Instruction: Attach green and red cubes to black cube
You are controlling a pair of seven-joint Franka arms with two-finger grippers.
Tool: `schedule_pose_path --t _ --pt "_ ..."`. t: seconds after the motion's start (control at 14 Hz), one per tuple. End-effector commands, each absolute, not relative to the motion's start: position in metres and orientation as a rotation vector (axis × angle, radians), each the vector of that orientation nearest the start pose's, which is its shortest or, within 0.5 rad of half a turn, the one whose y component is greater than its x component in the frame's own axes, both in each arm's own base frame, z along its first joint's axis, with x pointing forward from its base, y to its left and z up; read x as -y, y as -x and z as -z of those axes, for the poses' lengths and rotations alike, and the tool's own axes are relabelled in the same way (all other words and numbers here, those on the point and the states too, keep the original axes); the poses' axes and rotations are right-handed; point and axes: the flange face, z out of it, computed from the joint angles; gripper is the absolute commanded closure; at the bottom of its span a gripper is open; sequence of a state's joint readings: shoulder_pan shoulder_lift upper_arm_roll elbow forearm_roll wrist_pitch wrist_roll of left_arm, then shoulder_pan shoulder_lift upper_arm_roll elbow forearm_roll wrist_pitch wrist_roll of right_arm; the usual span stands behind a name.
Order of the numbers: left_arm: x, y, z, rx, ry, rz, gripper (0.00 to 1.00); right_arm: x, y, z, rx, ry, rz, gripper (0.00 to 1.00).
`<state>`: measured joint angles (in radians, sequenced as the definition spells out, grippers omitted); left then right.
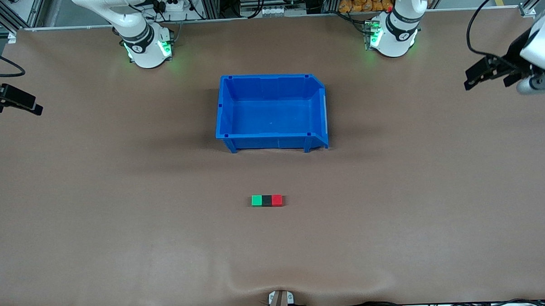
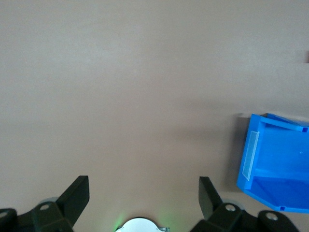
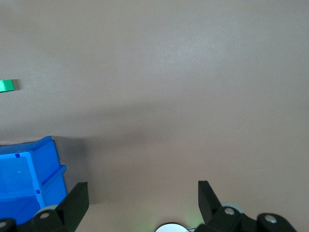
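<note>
The green cube (image 1: 256, 200), the black cube (image 1: 267, 200) and the red cube (image 1: 277, 199) lie touching in one row on the table, black in the middle. Green is toward the right arm's end and red toward the left arm's end. The row is nearer to the front camera than the blue bin. My left gripper (image 1: 487, 77) is open and empty over the left arm's end of the table (image 2: 143, 189). My right gripper (image 1: 14, 102) is open and empty over the right arm's end (image 3: 143, 191). The right wrist view shows the green cube (image 3: 7, 85) at its edge.
An empty blue bin (image 1: 270, 77) stands mid-table between the cubes and the arm bases; it also shows in the left wrist view (image 2: 270, 159) and the right wrist view (image 3: 29, 169). Brown table surface (image 1: 121, 221) lies around the cubes.
</note>
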<state>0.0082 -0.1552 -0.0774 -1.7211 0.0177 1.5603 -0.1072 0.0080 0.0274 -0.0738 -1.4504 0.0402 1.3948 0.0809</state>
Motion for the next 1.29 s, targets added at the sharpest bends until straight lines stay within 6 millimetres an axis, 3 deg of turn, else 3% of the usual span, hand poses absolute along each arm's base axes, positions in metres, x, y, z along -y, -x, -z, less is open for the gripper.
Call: schedule_pose_path --t 0.0,0.5,1.21 --pt "0.034 -0.484 -0.648 0.033 3.091 0.01 0.0 0.027 -0.537 -0.654 -0.244 3.1 -0.118 0.0" --pt "0.037 -0.487 -0.669 0.033 3.1 0.075 0.0 0.012 -0.534 -0.647 -0.168 3.108 -0.183 0.0" --pt "0.035 -0.494 -0.667 0.056 3.104 0.071 0.0 0.014 -0.532 -0.646 -0.115 3.124 -0.202 0.0"
